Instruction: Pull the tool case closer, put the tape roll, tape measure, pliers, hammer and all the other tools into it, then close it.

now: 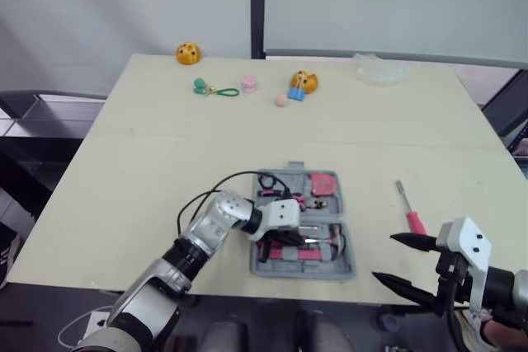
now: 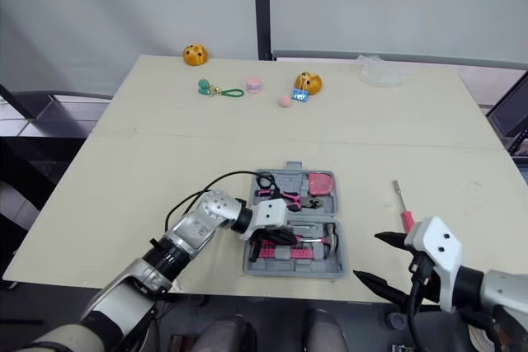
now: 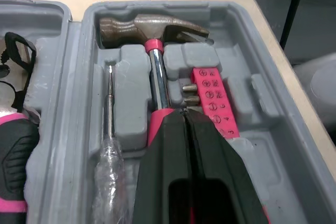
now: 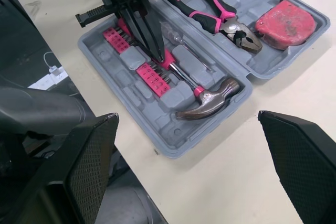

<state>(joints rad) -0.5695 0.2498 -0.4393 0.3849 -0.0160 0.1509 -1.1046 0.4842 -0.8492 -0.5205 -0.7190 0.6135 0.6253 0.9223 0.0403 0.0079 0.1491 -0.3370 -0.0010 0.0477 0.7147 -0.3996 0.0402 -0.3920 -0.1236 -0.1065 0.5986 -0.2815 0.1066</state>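
The grey tool case [image 1: 346, 268] lies open near the table's front edge. Its far half holds the red tape measure [image 4: 286, 22], pink-handled pliers [image 4: 210, 9] and a black ring [image 3: 16, 56]. The hammer [image 3: 157, 30] rests in its slot in the near half, beside a pink bit holder [image 3: 212, 98] and a clear-handled screwdriver [image 3: 109, 129]. My left gripper [image 1: 285, 241] is shut, its tips resting on the hammer's pink handle. My right gripper [image 1: 385, 258] hangs open at the front right edge, holding nothing. A pink-handled screwdriver [image 1: 410, 208] lies on the table right of the case.
Along the far side sit two orange toys [image 1: 188, 53] [image 1: 304, 82], a green key ring [image 1: 206, 88], two small pink pieces [image 1: 249, 84] and a clear plastic bag [image 1: 379, 68]. The table's front edge runs just below the case.
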